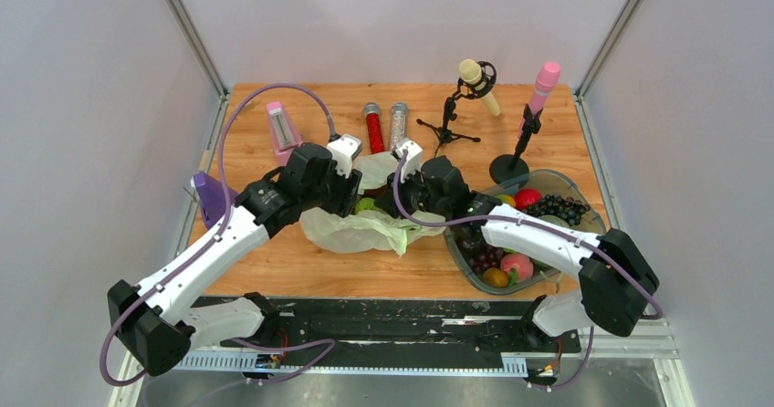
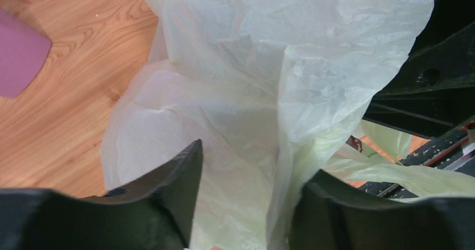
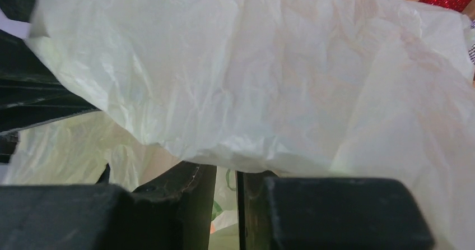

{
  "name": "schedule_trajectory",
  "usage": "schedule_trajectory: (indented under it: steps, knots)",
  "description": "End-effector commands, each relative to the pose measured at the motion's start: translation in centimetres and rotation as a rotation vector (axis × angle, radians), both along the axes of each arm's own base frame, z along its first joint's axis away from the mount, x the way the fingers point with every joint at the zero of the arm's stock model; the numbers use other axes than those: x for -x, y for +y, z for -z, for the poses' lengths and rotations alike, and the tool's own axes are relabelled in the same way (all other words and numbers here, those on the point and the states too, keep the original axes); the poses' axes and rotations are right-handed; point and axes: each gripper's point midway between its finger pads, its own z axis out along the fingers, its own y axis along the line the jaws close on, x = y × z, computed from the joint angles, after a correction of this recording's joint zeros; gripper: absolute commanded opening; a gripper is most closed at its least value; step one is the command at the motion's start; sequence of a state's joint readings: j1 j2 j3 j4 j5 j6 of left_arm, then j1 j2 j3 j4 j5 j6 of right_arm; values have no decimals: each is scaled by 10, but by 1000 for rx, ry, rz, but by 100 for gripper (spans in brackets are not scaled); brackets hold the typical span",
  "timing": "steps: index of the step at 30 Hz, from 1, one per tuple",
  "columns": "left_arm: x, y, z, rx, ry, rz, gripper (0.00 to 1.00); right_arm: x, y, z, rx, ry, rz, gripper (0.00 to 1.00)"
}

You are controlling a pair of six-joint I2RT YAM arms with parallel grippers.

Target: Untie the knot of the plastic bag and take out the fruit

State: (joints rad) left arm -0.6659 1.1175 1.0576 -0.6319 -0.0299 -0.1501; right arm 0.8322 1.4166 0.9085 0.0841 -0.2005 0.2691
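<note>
Only top view shows bowl beside bag.

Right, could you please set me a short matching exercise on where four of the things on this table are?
Things:
1 bag
2 grapes
3 pink microphone
4 red tube

Places:
A on a stand, far right
B in the clear bowl
C crumpled in the middle
D beside the silver tube

Pairs: 1-C; 2-B; 3-A; 4-D
</note>
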Motion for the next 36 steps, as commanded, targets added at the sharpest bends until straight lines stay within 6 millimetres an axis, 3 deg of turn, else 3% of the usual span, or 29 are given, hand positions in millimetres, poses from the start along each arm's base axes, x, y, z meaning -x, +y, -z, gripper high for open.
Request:
schedule_trajectory:
  steps: [1,4,7,10,13,18,23,26,30,36]
  knots:
    - [1,3,6,-30,4,-18,47,-4,20,5,-67,-43,11,20]
    - [2,3,5,-16,-5,-19,38,-1,31,21,-49,-61,11,19]
    - [0,5,2,-12,-20,-36,30,17,44,26,-48,-84,-47,17]
    - [-3,9,4,-16,-22,-72,26,47,55,20,-84,-106,-147,15]
    - [-7,13,6,-24,-27,-116,22,81,59,27,-115,-91,-263,11]
    - [-10,12,10,-2,-26,-145,19,135,67,59,-65,-41,-497,8]
    - [-9,11,15,3,-16,-146,19,172,67,78,-38,14,-692,8]
    - [-8,13,16,0,-19,-146,20,170,64,76,-20,-11,-699,15]
    - [-5,15,16,0,-23,-145,22,138,59,62,-6,-69,-520,18]
    - [2,17,13,17,-40,-121,21,96,47,26,-41,-141,-287,6]
